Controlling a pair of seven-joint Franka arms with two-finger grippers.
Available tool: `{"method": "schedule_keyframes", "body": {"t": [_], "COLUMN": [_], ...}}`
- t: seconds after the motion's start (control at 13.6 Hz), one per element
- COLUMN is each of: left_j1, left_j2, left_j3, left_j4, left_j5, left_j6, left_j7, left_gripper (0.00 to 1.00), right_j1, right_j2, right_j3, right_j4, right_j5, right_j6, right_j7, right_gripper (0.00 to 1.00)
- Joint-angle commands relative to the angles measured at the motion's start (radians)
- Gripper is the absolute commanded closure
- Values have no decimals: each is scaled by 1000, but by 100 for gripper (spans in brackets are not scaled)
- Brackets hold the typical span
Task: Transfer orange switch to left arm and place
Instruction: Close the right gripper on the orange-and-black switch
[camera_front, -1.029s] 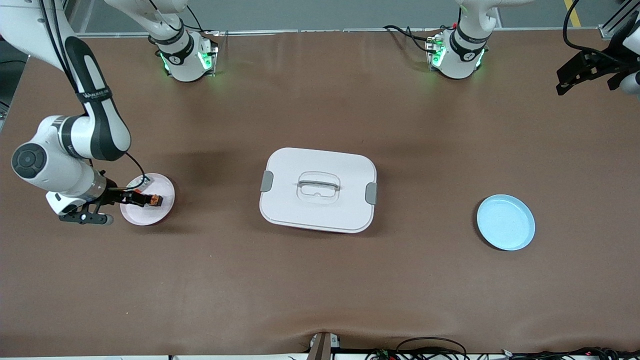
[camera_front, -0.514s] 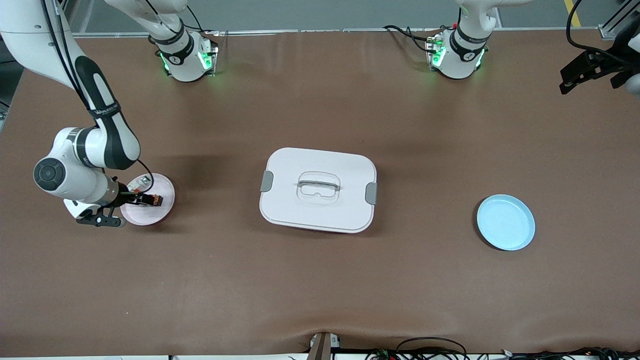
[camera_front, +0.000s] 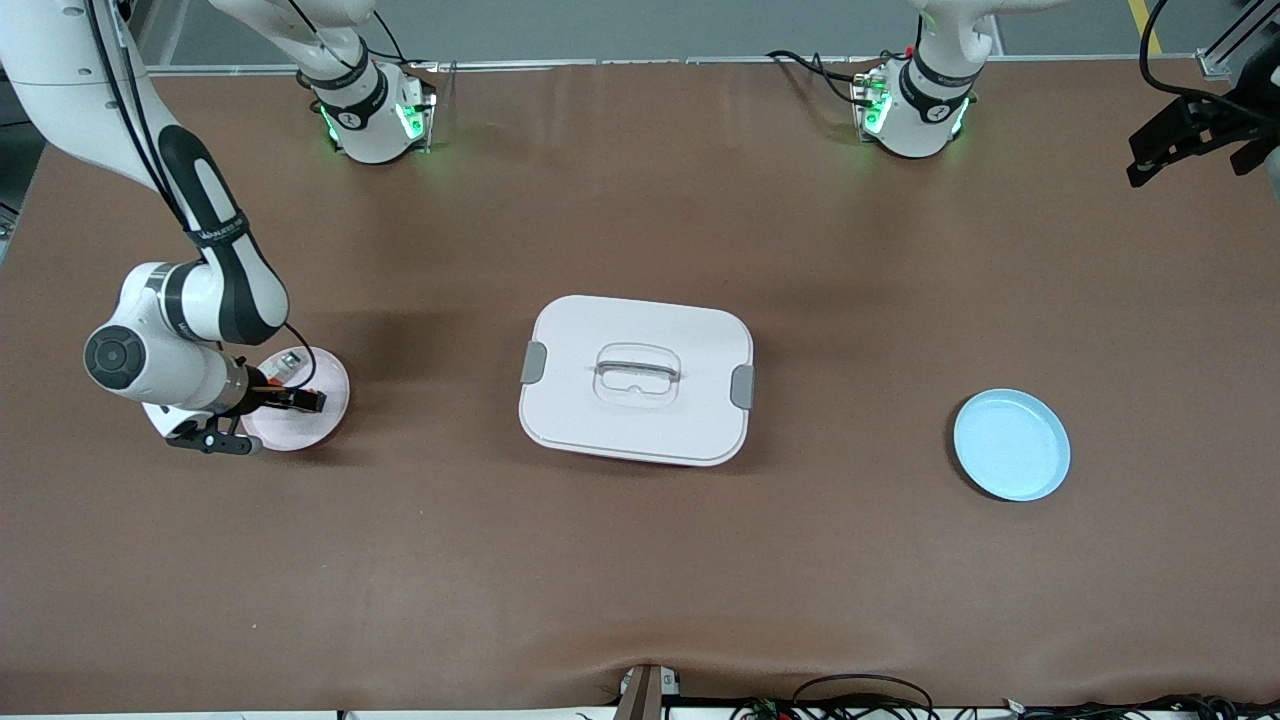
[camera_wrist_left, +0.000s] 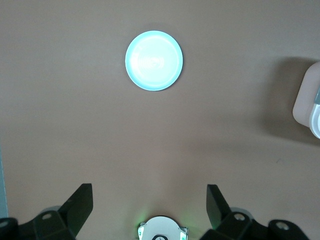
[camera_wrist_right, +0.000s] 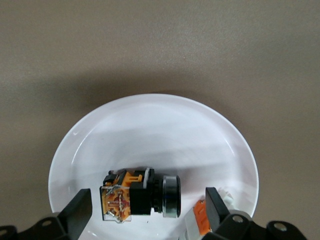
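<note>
The orange switch (camera_wrist_right: 140, 195), a stubby black part with an orange end, lies on its side in a white plate (camera_wrist_right: 150, 125) at the right arm's end of the table. My right gripper (camera_wrist_right: 147, 212) is low over this plate (camera_front: 318, 425), open, with one finger on each side of the switch and not touching it. In the front view the right gripper (camera_front: 298, 400) hides most of the switch. The white box (camera_front: 636, 380) stands closed at mid-table. My left gripper (camera_front: 1188, 160) hangs open and empty high over the left arm's end of the table, seen as spread fingertips (camera_wrist_left: 82, 205).
A small white-grey component with an orange mark (camera_wrist_right: 200, 225) lies in the same plate, close to one right finger. A light blue plate (camera_front: 1011, 445) sits bare toward the left arm's end, also seen as the blue plate (camera_wrist_left: 154, 60). A box corner (camera_wrist_left: 307, 102) shows too.
The right arm has swung in toward the plate, bringing its wrist closer over it with the fingers staying around the switch. The left gripper has drifted slightly outward and up.
</note>
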Motion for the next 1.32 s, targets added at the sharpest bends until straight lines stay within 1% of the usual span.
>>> {"method": "schedule_keyframes", "body": {"t": [0.0, 0.22, 0.73, 0.88, 0.96, 1.1, 1.25], "left_j1": [15, 23, 21, 18, 21, 21, 21], "left_j2": [13, 12, 15, 30, 31, 30, 28], "left_j3": [-2, 3, -2, -2, -2, -2, -4], "left_j4": [43, 50, 37, 38, 37, 26, 21], "left_j5": [6, 8, -1, -18, -18, -18, -18], "left_j6": [-15, -15, -18, -7, -7, -7, -8], "left_j7": [4, 9, 1, -2, -2, -2, -2], "left_gripper": [0, 0, 0, 0, 0, 0, 0], "right_j1": [-9, -3, -1, 0, -1, -1, 0], "right_j2": [24, 33, 50, 50, 50, 50, 48], "right_j3": [12, 12, 12, 12, 12, 12, 12], "right_j4": [10, 10, 10, 12, 12, 13, 15], "right_j5": [5, 5, 3, 3, 3, 2, 2], "right_j6": [2, 2, 3, 2, 2, 2, -3], "right_j7": [17, 17, 13, 8, 2, -3, -3], "right_gripper": [0, 0, 0, 34, 45, 63, 64]}}
